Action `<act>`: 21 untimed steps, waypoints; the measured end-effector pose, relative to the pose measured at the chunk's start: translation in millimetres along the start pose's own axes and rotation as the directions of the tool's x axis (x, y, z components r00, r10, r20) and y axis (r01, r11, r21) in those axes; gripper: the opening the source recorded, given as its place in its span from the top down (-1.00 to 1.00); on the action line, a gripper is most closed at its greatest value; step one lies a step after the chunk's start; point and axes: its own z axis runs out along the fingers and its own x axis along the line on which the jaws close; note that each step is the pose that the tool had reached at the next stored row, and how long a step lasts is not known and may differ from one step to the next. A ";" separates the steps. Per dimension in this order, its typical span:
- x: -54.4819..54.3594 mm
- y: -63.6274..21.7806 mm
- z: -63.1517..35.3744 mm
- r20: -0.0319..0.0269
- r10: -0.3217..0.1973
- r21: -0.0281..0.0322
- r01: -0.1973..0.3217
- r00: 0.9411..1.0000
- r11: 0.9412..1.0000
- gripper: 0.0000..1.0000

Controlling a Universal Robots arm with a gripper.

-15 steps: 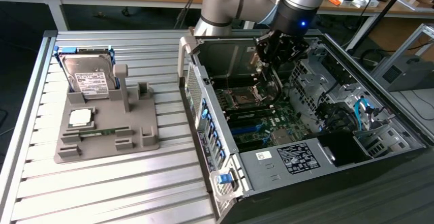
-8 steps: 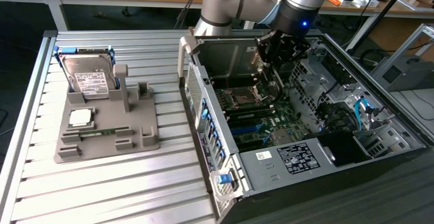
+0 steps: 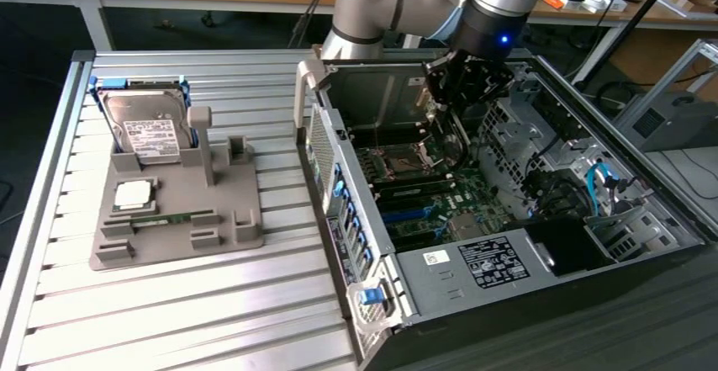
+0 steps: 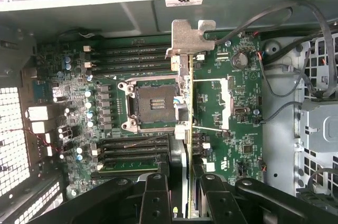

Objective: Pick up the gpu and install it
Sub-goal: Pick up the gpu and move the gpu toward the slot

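The gpu (image 4: 190, 102) is seen edge-on, pinched between the two black fingers (image 4: 157, 197) of the gripper (image 4: 185, 203), which are closed against its flat faces. It is held upright just beside the CPU socket (image 4: 153, 105), over the green motherboard (image 4: 237, 108). Its silvery end bracket (image 4: 191, 36) is pointed away from the gripper, past the socket and toward the case wall. Whether the card's edge is touching the board cannot be told.

Banks of memory slots (image 4: 132, 55) are found on two opposite sides of the socket.

In the exterior view, the gripper (image 3: 466, 85) is lowered into the open computer case (image 3: 336, 161), with the gpu (image 3: 428, 100) carried near the socket (image 3: 401, 166). Well apart from the socket, toward the exterior view's left, a grey holder tray (image 3: 180, 228) is laid on the slatted table (image 3: 224, 304). A hard drive (image 3: 151, 131) is propped in it, and a memory stick (image 3: 168, 218) is laid flat.
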 end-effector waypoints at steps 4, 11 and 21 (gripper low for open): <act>0.0 -0.1 0.0 0.000 0.000 0.001 0.000 1.000 1.000 0.46; 0.0 0.0 0.0 0.002 0.000 0.033 0.000 1.000 0.999 0.46; 0.0 0.0 0.0 0.005 0.000 0.060 0.000 1.000 0.998 0.46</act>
